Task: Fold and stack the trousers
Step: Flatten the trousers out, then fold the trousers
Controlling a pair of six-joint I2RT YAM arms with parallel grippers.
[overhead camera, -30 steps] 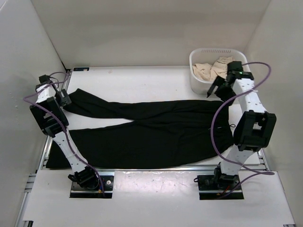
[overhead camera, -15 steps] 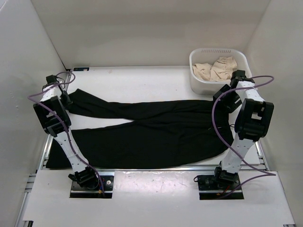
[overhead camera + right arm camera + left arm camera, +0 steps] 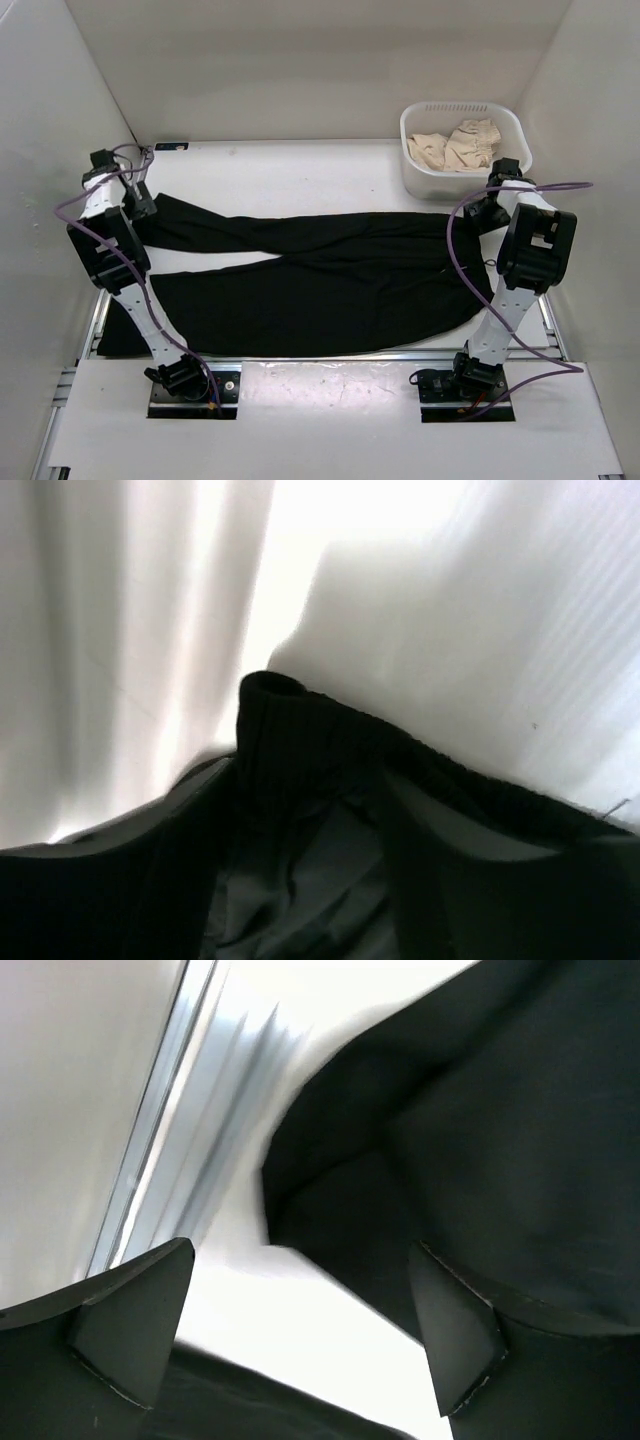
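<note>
Left fingers [image 3: 135,1325] are standing spread at the leg hem, frame left; right fingers [image 3: 488,207] are sitting at the waistband, grip indeterminate. Trousers [image 3: 320,270] are lying flat mid-frame on the desk [image 3: 300,170]: no fold made, stacking outstanding

Matt black cloth trousers [image 3: 320,275] — ribbed waistband; smooth white table [image 3: 300,170]; perforated plastic basket [image 3: 415,175].

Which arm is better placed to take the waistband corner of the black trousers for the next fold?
Right. The right gripper sits at the far waistband corner beside the basket, and the ribbed edge shows close in its wrist view. The left gripper is at the leg cuff, the opposite end.
</note>
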